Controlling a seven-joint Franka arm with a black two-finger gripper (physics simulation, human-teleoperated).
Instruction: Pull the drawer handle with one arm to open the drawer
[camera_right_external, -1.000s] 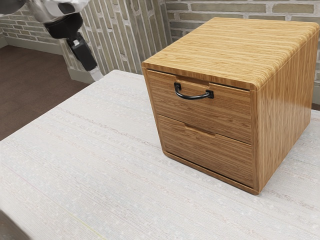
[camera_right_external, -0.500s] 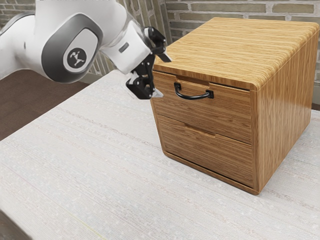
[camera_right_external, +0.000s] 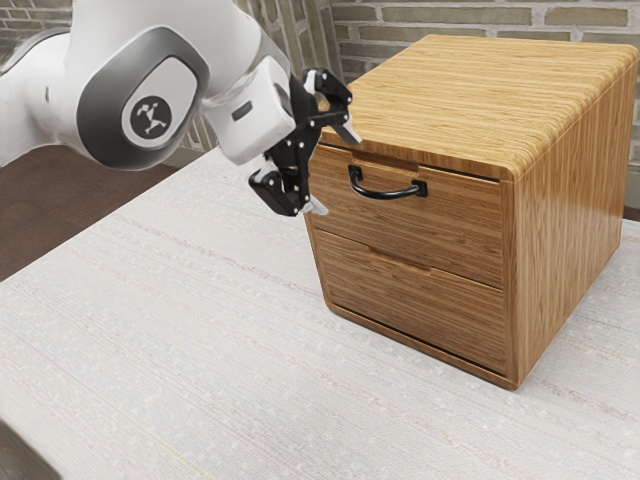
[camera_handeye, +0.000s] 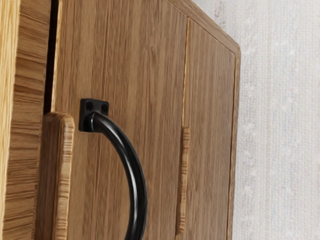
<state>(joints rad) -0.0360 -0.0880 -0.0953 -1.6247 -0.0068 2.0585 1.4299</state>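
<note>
Drawer handle (camera_handeye: 134, 172) sits just beside the spread jaws, outside them

My jaws, spread wide, stand left of centre in the upper half of the exterior view, close to the cabinet's (camera_right_external: 480, 100) front corner, which blocks the way to the right. Just right of them the black handle (camera_right_external: 385, 190) bows out from the upper drawer front (camera_right_external: 440, 220), with a gap behind its arc. Before the drawer faces, the table (camera_right_external: 200, 340) lies open across the lower left and centre. The brick wall (camera_right_external: 250, 60) closes the upper left.
</note>
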